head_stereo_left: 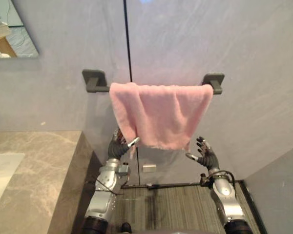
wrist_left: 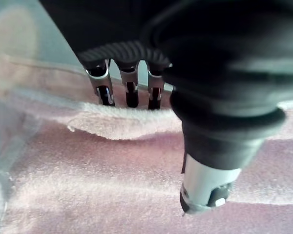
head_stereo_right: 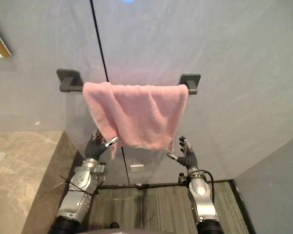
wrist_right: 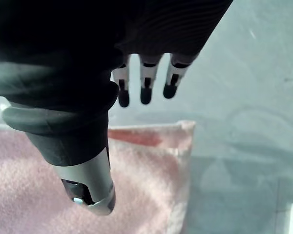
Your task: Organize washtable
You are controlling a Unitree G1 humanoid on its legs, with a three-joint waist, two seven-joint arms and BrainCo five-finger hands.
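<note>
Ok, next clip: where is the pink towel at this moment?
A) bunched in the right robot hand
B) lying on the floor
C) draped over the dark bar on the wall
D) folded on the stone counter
C: the pink towel hangs over the dark bar on the wall, and the right robot hand is open beside the towel's lower corner, apart from it.

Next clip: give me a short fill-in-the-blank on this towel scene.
The ___ towel hangs over the bar.
The right hand, below the towel, has its fingers ___ (open/shut).
The left hand is at the towel's lower ___ corner.
Missing: pink; open; left.
</note>
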